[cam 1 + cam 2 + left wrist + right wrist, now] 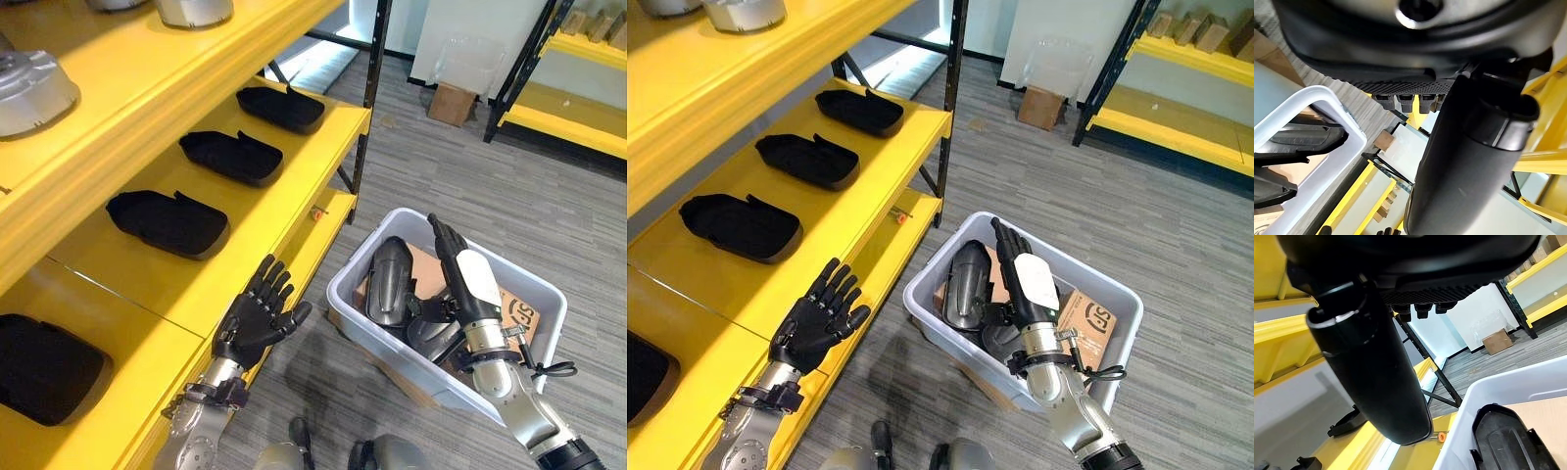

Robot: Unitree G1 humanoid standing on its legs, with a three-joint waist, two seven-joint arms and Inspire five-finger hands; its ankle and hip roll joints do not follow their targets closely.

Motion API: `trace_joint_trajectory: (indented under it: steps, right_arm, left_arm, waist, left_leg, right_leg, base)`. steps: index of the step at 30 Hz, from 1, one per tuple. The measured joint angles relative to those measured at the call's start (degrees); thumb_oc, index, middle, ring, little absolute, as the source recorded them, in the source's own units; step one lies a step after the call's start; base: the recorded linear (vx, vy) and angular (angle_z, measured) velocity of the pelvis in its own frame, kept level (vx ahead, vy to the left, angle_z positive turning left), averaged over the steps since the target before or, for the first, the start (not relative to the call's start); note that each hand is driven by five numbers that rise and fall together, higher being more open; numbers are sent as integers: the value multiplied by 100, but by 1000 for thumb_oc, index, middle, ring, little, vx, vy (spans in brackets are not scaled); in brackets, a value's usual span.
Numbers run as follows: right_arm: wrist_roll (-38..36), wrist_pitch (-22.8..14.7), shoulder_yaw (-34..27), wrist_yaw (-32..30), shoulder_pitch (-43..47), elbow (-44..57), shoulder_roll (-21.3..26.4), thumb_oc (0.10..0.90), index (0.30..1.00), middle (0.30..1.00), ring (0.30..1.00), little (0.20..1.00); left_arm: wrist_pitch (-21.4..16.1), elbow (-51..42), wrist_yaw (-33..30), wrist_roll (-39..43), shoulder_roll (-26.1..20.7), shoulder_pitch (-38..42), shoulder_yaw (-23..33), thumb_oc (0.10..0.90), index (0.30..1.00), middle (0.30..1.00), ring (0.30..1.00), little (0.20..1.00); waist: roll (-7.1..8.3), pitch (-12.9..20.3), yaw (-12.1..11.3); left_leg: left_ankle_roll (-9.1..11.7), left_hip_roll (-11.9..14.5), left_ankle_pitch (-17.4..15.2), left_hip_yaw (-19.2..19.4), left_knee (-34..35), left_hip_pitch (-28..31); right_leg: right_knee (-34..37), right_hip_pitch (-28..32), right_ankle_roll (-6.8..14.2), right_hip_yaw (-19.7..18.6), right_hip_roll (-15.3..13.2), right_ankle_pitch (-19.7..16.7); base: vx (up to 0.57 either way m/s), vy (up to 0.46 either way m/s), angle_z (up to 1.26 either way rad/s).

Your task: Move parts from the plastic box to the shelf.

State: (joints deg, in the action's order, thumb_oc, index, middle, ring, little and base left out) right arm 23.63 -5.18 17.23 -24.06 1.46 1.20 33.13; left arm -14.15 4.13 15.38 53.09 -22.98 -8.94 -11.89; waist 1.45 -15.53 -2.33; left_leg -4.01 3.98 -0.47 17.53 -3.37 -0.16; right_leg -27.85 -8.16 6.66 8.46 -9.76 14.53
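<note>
Right hand (468,279) open above parts (390,279) in plastic box (358,323).

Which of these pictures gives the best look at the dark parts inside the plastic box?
The left eye view: the dark parts sit in the plastic box, seen from above. The right eye view matches. Both wrist views catch only portions of them.

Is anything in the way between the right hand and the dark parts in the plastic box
Nothing visible. The right hand hangs open over the plastic box, directly above the dark parts, with no lid or other object between them.
</note>
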Motion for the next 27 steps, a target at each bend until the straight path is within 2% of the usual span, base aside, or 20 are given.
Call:
trace_joint_trajectory:
  steps: [1,2,3,4,5,6,7,8,9,10,11,12,13,14,16,20,27]
  right_arm:
    - [0,0,4,-1,-9,32,-11,900,1000,1000,1000,1000]
    - [2,-5,3,-15,-47,92,-24,900,1000,1000,1000,1000]
    - [53,-10,6,-19,-62,79,-83,900,1000,1000,1000,1000]
    - [67,-6,9,-20,-79,72,-133,900,1000,1000,1000,1000]
    - [68,-10,9,-12,-99,71,-129,900,1000,1000,1000,1000]
    - [65,-9,0,3,-135,72,-139,900,1000,1000,1000,1000]
    - [63,-9,1,37,-193,72,-156,900,1000,1000,1000,1000]
    - [63,-11,2,66,-232,73,-184,900,1000,1000,1000,1000]
    - [64,-14,-17,129,-239,59,-183,900,1000,1000,1000,1000]
    - [65,-19,-48,176,-258,60,-180,900,1000,1000,1000,1000]
    - [66,12,-51,290,-261,52,-85,900,1000,1000,1000,1000]
    - [68,9,-38,453,-258,56,28,900,1000,1000,1000,1000]
    - [65,14,-10,579,-262,55,109,900,1000,1000,1000,1000]
    - [66,-2,46,772,-260,71,241,900,1000,1000,1000,1000]
    - [53,-25,82,867,-210,78,414,900,1000,1000,1000,1000]
    - [-14,35,268,949,98,75,578,900,1000,1000,1000,1000]
    - [-4,-17,572,962,378,-11,492,900,1000,1000,1000,1000]
  left_arm:
    - [-1,25,-16,0,-25,29,-41,900,1000,1000,1000,1000]
    - [-2,53,-17,-5,-81,99,-101,900,1000,1000,1000,1000]
    - [-19,116,-13,-4,-82,177,-149,900,1000,1000,1000,1000]
    - [-27,168,5,-3,-81,224,-159,900,1000,1000,1000,1000]
    - [-71,229,27,-2,-86,260,-181,900,1000,1000,1000,1000]
    - [-111,235,45,0,-114,251,-184,900,1000,1000,1000,1000]
    - [-134,196,71,0,-225,228,-184,900,1000,1000,1000,1000]
    - [-135,167,111,1,-332,210,-179,900,1000,1000,1000,1000]
    - [-152,172,160,11,-378,149,-136,900,1000,1000,1000,1000]
    - [-155,175,160,14,-365,80,-129,900,1000,1000,1000,1000]
    - [-136,198,153,13,-247,-22,-147,900,1000,1000,1000,1000]
    - [-112,180,170,7,-164,-162,-148,900,1000,1000,1000,1000]
    - [-109,182,156,8,-91,-265,-136,900,1000,1000,1000,1000]
    - [-118,171,142,14,-18,-423,-116,900,1000,1000,1000,1000]
    - [-118,72,107,12,-15,-549,-115,900,1000,1000,1000,1000]
    - [-123,-300,-30,13,22,-597,-58,900,1000,1000,1000,1000]
    - [-226,-231,-134,0,138,-536,-16,900,1000,1000,1000,1000]
  waist:
    - [-29,-3,61]
    - [-38,4,110]
    - [-27,7,141]
    - [-24,7,131]
    - [3,3,103]
    - [46,6,78]
    - [172,9,66]
    - [287,27,44]
    - [306,23,-102]
    - [218,29,-103]
    - [42,11,-101]
    - [-57,12,-88]
    - [-98,21,-79]
    - [-104,27,-153]
    - [-133,55,-150]
    - [-141,70,-190]
    - [-145,80,-232]
  left_leg:
    - [-21,19,-27,-42,-50,-35]
    - [1,18,-50,-85,-130,-85]
    - [36,70,-63,-108,-186,-92]
    - [166,169,-94,-217,-317,-150]
    - [257,222,-143,-317,-478,-216]
    - [391,291,-197,-472,-686,-338]
    - [553,329,-217,-659,-856,-447]
    - [671,329,-214,-732,-925,-504]
    - [858,528,-272,-841,-1124,-644]
    - [952,721,-276,-940,-1289,-807]
    - [945,939,-253,-1101,-1308,-867]
    - [994,1118,-177,-1150,-1167,-757]
    - [1128,1222,-85,-1029,-1026,-605]
    - [1162,1335,27,-821,-779,-300]
    - [1179,1482,113,-699,-517,-94]
    - [1194,1490,387,-519,-216,33]
    - [880,1522,584,-361,-212,9]
  right_leg:
    - [171,-8,98,-180,-188,-94]
    - [464,-37,194,-383,-531,-322]
    - [803,-57,356,-470,-922,-702]
    - [1030,-14,404,-492,-1217,-1005]
    - [1230,70,405,-491,-1346,-1261]
    - [1429,218,338,-497,-1410,-1498]
    - [1603,479,95,-490,-1388,-1849]
    - [1599,566,-19,-484,-1357,-2029]
    - [1629,621,338,-302,-1235,-1476]
    - [1635,637,567,-249,-1044,-1195]
    - [1498,575,506,-133,-833,-1093]
    - [1346,539,468,-38,-711,-969]
    - [1254,525,457,-16,-626,-902]
    - [1176,541,405,-57,-540,-851]
    - [1080,523,334,42,-476,-766]
    - [743,321,328,28,-431,-635]
    - [310,175,200,74,-439,-330]
  base:
    - [21,-202,12]
    - [63,-306,17]
    - [107,-442,25]
    - [142,-483,23]
    - [125,-403,41]
    - [103,-335,61]
    - [106,-338,69]
    - [119,-340,47]
    - [167,-417,28]
    - [188,-427,18]
    - [223,-492,16]
    - [163,-355,0]
    - [145,-318,-33]
    - [124,-267,-42]
    - [140,-288,-36]
    - [123,-249,-8]
    - [52,-118,6]
